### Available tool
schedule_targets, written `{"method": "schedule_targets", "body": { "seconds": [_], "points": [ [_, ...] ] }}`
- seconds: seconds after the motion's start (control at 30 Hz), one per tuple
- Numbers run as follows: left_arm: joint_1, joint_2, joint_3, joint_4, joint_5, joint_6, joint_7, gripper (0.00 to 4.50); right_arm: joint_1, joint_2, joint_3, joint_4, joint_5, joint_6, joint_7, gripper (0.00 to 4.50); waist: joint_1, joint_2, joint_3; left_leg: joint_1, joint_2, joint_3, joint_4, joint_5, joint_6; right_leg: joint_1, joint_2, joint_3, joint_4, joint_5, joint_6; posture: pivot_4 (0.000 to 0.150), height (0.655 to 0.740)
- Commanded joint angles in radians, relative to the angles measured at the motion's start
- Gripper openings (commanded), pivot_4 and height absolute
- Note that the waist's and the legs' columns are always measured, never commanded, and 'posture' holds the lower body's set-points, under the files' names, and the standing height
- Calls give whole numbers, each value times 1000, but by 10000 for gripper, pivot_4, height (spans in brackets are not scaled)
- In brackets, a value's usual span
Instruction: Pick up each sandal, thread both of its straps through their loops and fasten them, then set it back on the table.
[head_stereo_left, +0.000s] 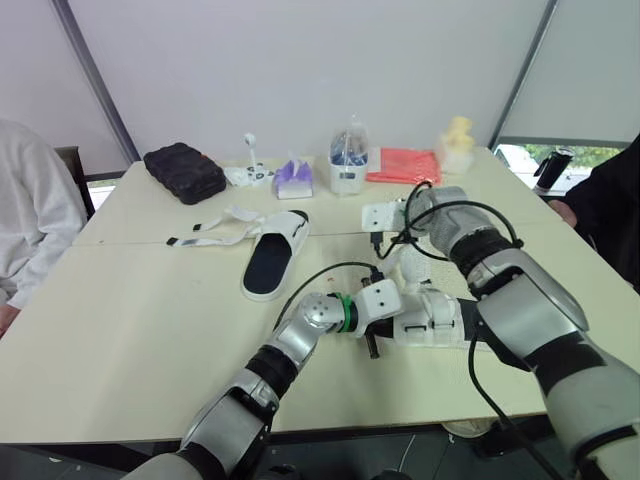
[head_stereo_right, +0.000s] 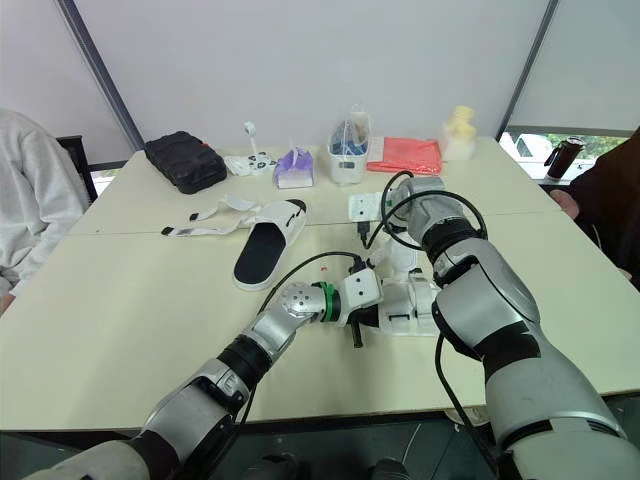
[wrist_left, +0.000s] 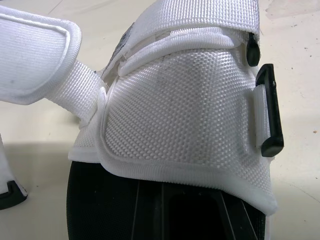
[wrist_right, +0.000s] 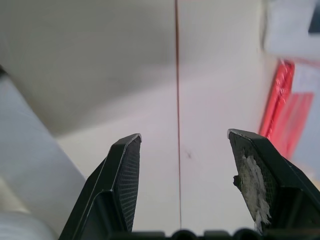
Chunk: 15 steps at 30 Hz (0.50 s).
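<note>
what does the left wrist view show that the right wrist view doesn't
Left wrist view: a close look at the white woven-fabric sandal, with a black plastic loop at its side and its black footbed under the upper. Right wrist view: the right tool, its two black fingers spread apart with nothing between them, and a flat red plastic sheet further along the table. Both: the pale cream table top.
</note>
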Motion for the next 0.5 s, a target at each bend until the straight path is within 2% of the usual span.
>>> {"method": "schedule_targets", "body": {
  "seconds": [0.03,0.1,0.2,0.37,0.43,0.5],
  "points": [
    [22,-11,-42,59,43,27,6,0,-49,1,-118,-29,101,23,70,29390,0,0,0,0,0,0,0,0,0,0,0,0,0,0,0,1500,7400],
    [25,-10,-43,56,44,27,7,0,-50,-1,-207,-68,190,62,135,29390,0,0,0,0,0,0,0,0,0,2,0,0,0,0,0,1500,7400],
    [36,-3,-43,43,44,31,9,0,-15,-14,-384,-208,367,289,252,29390,0,0,0,0,0,0,0,-1,2,4,0,0,0,0,0,1500,7400],
    [66,23,-44,3,42,45,-5,0,242,-97,-689,-901,721,861,394,29390,4,0,0,-2,0,-5,-1,-3,5,2,0,0,-3,0,0,1500,7400],
    [75,30,-47,-12,42,49,-13,0,307,-141,-769,-1015,796,968,385,29390,1,0,0,-3,0,-3,-2,-3,5,2,0,0,-2,0,0,1500,7400],
    [83,34,-52,-23,42,52,-20,0,374,-213,-822,-1031,839,1017,388,29390,0,0,0,-3,1,-1,-2,-3,6,1,0,0,-3,0,0,1500,7400]
  ]
}}
